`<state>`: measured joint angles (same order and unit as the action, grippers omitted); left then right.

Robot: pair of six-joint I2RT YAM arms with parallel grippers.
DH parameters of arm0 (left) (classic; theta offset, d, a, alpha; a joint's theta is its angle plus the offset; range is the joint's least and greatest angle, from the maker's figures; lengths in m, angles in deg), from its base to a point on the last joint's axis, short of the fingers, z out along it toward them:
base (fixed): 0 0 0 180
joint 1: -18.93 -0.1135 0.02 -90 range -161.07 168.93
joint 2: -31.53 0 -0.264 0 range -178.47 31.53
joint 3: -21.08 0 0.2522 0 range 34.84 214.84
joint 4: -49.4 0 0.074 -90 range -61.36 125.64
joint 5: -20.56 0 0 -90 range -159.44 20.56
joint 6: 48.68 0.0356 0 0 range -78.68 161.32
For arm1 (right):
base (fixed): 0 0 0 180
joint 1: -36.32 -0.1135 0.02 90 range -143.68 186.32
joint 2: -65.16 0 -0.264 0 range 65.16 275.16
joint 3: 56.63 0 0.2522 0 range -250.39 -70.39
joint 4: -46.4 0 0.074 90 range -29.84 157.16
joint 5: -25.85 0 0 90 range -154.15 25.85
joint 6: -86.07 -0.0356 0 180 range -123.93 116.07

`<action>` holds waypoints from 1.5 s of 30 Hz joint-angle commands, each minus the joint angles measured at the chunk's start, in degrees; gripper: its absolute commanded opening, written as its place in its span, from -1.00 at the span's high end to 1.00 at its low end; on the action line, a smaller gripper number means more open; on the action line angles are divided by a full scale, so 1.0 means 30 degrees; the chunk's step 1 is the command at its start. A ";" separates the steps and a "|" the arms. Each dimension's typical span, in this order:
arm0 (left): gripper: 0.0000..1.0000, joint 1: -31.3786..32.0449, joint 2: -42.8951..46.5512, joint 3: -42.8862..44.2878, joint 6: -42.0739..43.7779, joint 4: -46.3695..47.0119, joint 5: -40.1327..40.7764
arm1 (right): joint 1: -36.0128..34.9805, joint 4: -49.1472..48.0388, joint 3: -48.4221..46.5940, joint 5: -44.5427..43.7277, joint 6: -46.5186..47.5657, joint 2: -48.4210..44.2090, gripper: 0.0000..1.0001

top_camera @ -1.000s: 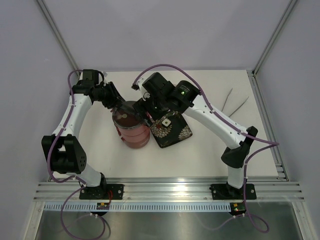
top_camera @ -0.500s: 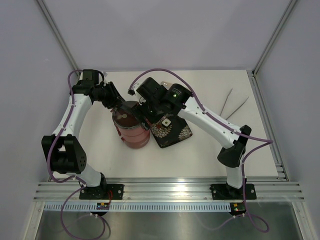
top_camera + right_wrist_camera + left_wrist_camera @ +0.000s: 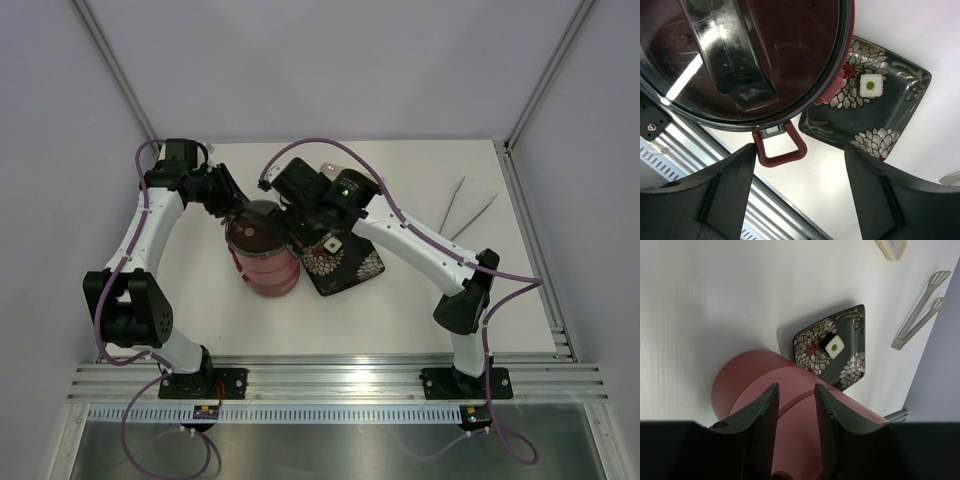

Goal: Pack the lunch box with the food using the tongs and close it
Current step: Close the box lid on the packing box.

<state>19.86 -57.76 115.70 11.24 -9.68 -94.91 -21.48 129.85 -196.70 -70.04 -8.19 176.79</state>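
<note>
The lunch box (image 3: 266, 262) is a stacked dusty-red tower, topped by its dark lid (image 3: 790, 45) with a black handle (image 3: 730, 55). My left gripper (image 3: 795, 396) hangs at its upper left side. Its jaws stand partway apart over the red wall (image 3: 747, 382), with a dark-red bit low between them, in their grip. My right gripper (image 3: 800, 150) is open wide beside the lid's rim. A red latch loop (image 3: 783, 159) lies between its fingers, against the left one. The tongs (image 3: 468, 208) lie at the far right. One piece of food is in view.
A black flower-patterned plate (image 3: 350, 268) sits right of the lunch box, carrying a small white square (image 3: 870, 85). A translucent case (image 3: 892, 246) lies behind the right arm. The metal rail (image 3: 330, 380) runs along the near edge.
The right arm has come down slightly over the lunch box lid. The left arm and the lunch box have not moved.
</note>
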 commanded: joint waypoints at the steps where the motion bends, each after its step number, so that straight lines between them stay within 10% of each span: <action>1: 0.25 0.0013 0.0264 0.0293 -0.0196 0.0781 -0.0122 | -0.0069 -0.0349 0.0059 -0.1580 0.0304 -0.0121 -0.56; 45: 0.26 0.0013 0.2636 -0.1494 0.0449 -0.0772 0.1255 | 0.1278 -0.0847 -0.0322 -0.2636 0.0128 0.0376 -0.54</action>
<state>19.62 -52.08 112.03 11.50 -11.06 -91.22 -18.55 128.93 -195.86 -76.93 -8.03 177.73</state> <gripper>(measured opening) 0.373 0.775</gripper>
